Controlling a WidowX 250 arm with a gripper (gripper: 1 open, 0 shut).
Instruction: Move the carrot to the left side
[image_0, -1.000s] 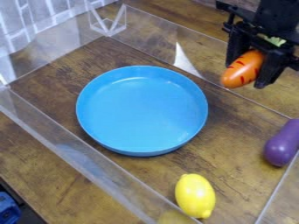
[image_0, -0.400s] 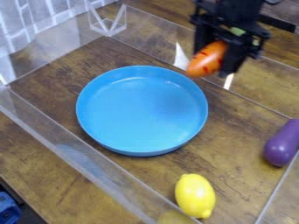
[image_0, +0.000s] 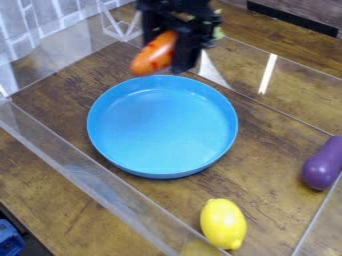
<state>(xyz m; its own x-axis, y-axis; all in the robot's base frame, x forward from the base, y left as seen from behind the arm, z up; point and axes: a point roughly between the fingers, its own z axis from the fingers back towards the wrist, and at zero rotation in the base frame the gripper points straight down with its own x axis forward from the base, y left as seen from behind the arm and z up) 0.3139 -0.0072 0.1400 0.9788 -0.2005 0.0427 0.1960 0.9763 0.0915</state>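
Note:
The small orange carrot (image_0: 155, 55) hangs in the air above the far left rim of the blue plate (image_0: 162, 125). My black gripper (image_0: 170, 47) comes down from the top of the view and is shut on the carrot, with its fingers on either side of it. The carrot's green top is blurred and partly hidden by the fingers.
A yellow lemon (image_0: 223, 223) lies near the front. A purple eggplant (image_0: 322, 163) sits at the right edge. Clear acrylic walls (image_0: 80, 185) fence the wooden table, and a clear stand (image_0: 123, 20) is at the back left.
My gripper has carried the carrot from the back right, past the plate's far rim, to the back left.

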